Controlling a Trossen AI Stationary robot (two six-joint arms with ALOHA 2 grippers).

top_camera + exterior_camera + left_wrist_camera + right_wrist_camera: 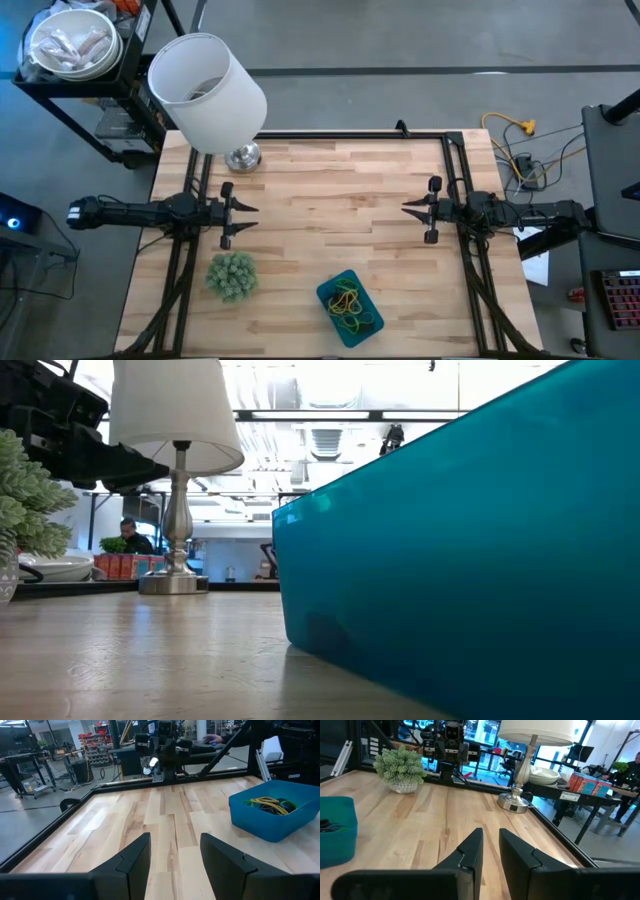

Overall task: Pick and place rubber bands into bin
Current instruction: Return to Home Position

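Note:
The teal-blue bin [350, 307] stands on the wooden table near its front edge, right of centre. Several yellow, green and dark rubber bands [347, 300] lie in a tangle inside it. The bands [267, 805] and the bin [272, 820] also show in the left wrist view, and the bin's wall [480, 540] fills much of the low view. My left gripper [250, 215] hovers at the table's left side, open, pointing toward the middle. My right gripper [408, 208] hovers at the right side facing it, its fingers a narrow gap apart [491, 832]. Both are empty and far from the bin.
A lamp with a white shade [207, 90] and a metal base [243, 157] stands at the far left corner. A fuzzy green plant ball [232, 275] sits at the near left, beside the bin. Black frame rails [460, 180] run along the table's sides and far edge.

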